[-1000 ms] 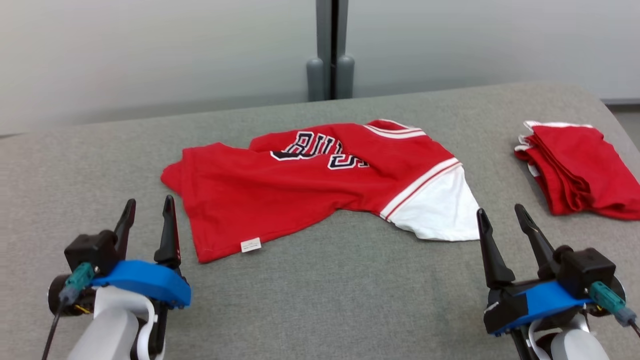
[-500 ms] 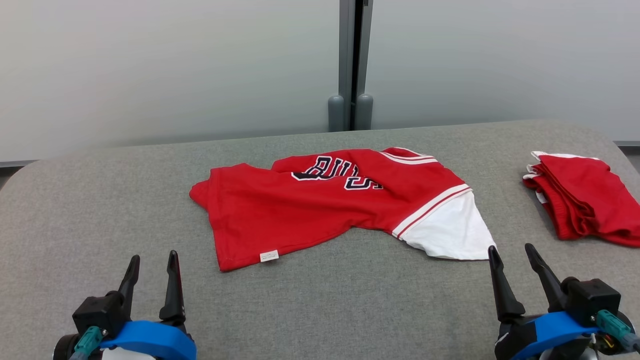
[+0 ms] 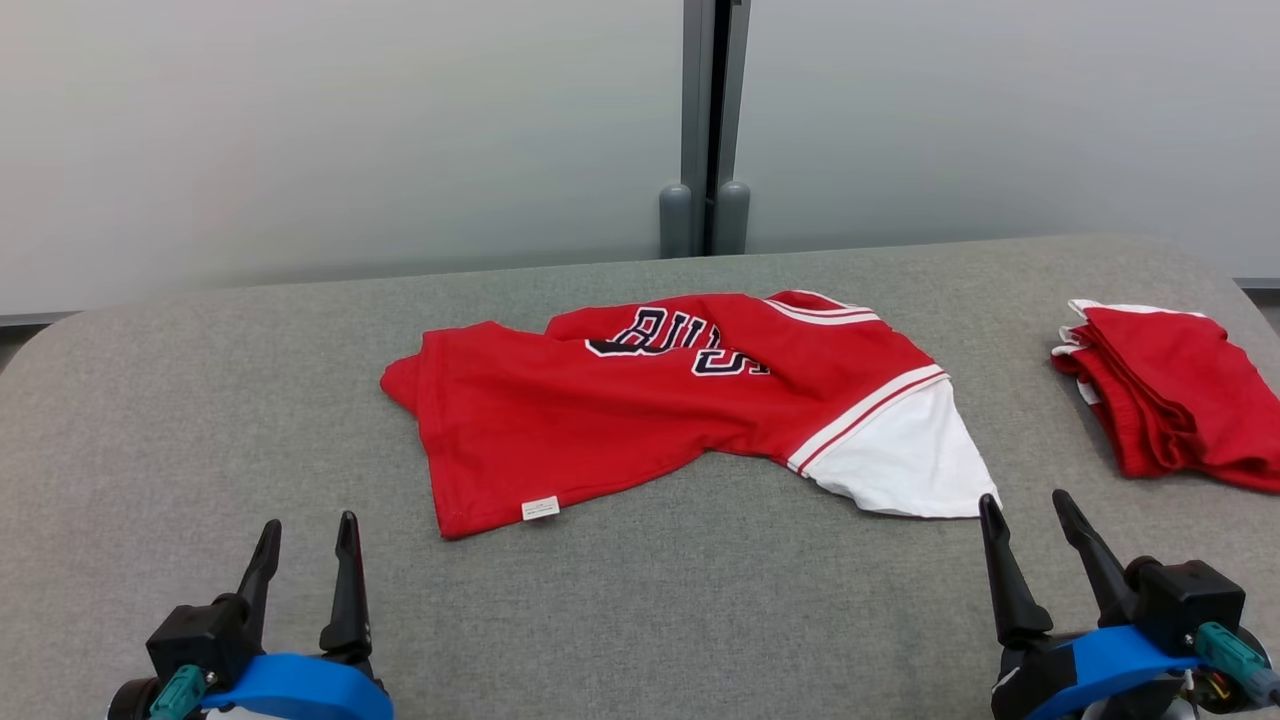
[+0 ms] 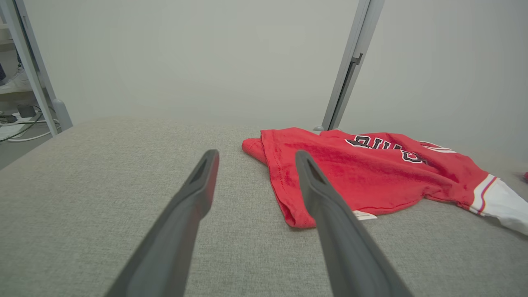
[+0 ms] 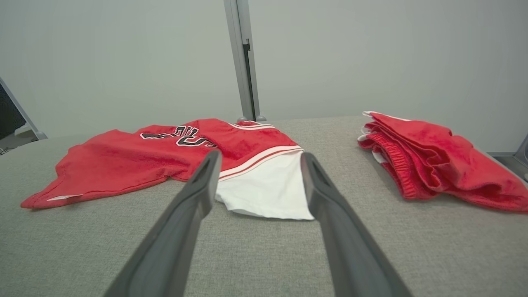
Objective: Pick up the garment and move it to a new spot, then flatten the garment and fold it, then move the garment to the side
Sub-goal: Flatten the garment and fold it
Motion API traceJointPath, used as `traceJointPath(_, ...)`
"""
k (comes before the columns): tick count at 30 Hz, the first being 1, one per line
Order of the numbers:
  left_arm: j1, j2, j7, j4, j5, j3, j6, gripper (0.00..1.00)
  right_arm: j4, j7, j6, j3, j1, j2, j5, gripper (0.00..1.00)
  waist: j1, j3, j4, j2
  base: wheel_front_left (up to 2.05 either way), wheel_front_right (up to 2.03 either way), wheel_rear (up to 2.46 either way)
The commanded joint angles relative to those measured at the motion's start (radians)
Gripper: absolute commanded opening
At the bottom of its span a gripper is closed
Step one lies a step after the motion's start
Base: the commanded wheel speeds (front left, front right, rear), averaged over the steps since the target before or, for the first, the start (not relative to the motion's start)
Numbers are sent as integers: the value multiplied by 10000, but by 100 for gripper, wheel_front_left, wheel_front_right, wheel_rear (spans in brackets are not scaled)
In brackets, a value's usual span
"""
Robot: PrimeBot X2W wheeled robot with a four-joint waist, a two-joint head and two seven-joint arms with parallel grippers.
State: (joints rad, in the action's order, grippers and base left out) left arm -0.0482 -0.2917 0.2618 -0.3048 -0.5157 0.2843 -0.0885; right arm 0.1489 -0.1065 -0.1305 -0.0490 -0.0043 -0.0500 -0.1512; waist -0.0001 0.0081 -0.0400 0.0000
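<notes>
On the grey cloth-covered table point(image 3: 640, 620): one red shirt point(image 3: 560, 420), crumpled near the middle, with its white sleeve toward the right. One folded pile of red shorts point(image 3: 1170, 400) lies well apart, at the right edge. Two grippers at the near edge. Left gripper point(image 3: 308, 522): jaws spread wide, holding nothing, clear of the shirt's hem. Right gripper point(image 3: 1024, 498): jaws equally wide, empty, near the sleeve's tip. One small white tag point(image 3: 540, 508) on the hem.

The left hand point(image 3: 305, 535) sits low at the left, fingers spread and empty; the right hand point(image 3: 1030, 510) mirrors it at the right, equally spread.
</notes>
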Motion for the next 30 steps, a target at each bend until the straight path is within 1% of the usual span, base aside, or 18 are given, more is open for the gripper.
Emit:
traceJointPath(1,-79,15,42,-4,91,-4,10,100,3,16,-5,-5,51,-11,16,100,1,36,-8,0,0,0,0)
traceJointPath(4,-274,49,33,-65,109,92,115,100,4,88,-5,-3,-193,-11,133,100,1,156,-6,0,0,0,0)
traceJointPath(8,-681,141,-324,-337,163,442,358,100,-4,410,-5,-331,-648,-13,317,100,1,407,15,0,0,0,0)
traceJointPath(12,-1433,298,-908,-965,242,831,609,100,273,1384,-5,-727,-1330,-13,682,100,1,858,4,0,0,0,0)
traceJointPath(14,-1827,399,-1263,-1447,249,1015,648,100,537,1751,-5,-878,-1741,-11,869,100,1,1105,-8,0,0,0,0)
traceJointPath(19,-2812,739,-1928,-2612,220,1159,535,100,1592,2626,-5,-1147,-2781,-12,1170,100,1,1729,-100,0,0,0,0)
traceJointPath(23,-3356,951,-2090,-3335,171,1039,237,100,2563,2892,-5,-1256,-3504,-8,1422,100,1,2174,-172,0,0,0,0)
traceJointPath(26,-3658,1027,-2229,-3813,214,1104,147,100,3252,3011,-5,-1292,-3935,-12,1486,100,1,2409,-196,0,0,0,0)
traceJointPath(28,-3736,1082,-2422,-4158,133,1149,197,100,3661,3050,-4,-1257,-4121,-11,1399,100,1,2497,-197,0,0,0,0)
traceJointPath(29,-3746,1114,-2473,-4303,93,1161,245,87,3824,3027,-5,-1239,-4197,-12,1358,100,1,2524,-199,0,0,0,0)
traceJointPath(30,-3738,1151,-2535,-4428,48,1186,284,47,4001,3040,-4,-1244,-4250,-14,1340,100,1,2551,-199,0,0,0,0)
